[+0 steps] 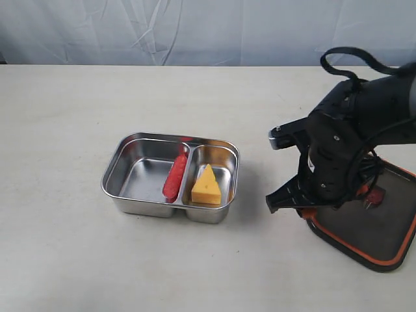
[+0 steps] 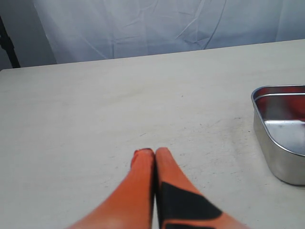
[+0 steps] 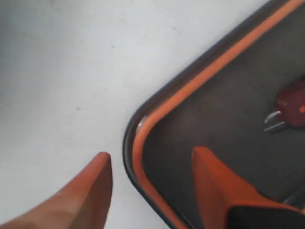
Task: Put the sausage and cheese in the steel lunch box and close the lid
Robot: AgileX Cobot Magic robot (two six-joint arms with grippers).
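Observation:
The steel lunch box stands uncovered at mid-table; its corner also shows in the left wrist view. The red sausage leans along the divider in the bigger compartment. In the smaller compartment lies the yellow cheese. To the right the dark lid lies flat with its orange seal up and its valve showing. My right gripper is open, its fingers straddling the lid's rim at a corner, one over the table, one over the lid. My left gripper is shut on nothing above bare table.
A pale wrinkled backdrop runs behind the table's far edge. The right arm's black body and its cable loop stand over the lid's left part. Bare tabletop lies left of and in front of the box.

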